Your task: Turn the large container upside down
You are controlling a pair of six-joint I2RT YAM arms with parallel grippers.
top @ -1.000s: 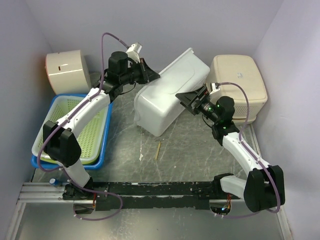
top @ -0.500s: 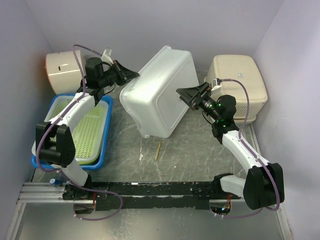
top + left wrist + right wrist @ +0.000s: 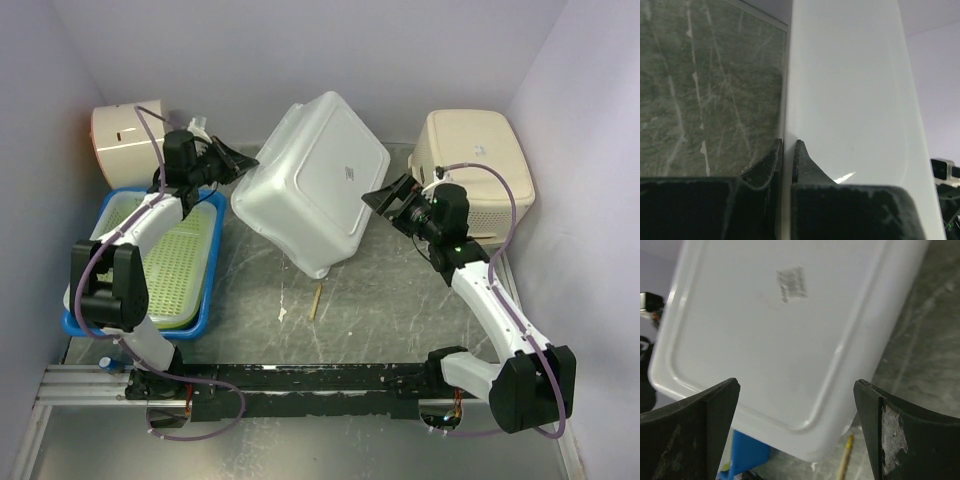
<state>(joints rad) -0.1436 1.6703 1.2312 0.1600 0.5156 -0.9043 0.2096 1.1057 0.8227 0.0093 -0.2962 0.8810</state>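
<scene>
Top external view: left tool (image 3: 238,160) clamps the left rim of the large container (image 3: 315,185), which tilts base-up over the counter (image 3: 400,310); right tool (image 3: 388,200) gapes wide just beside its right side. Right wrist view shows the base's grey stamp (image 3: 791,284) closer, yet unreadable; left wrist view alone shows the pinched rim
</scene>
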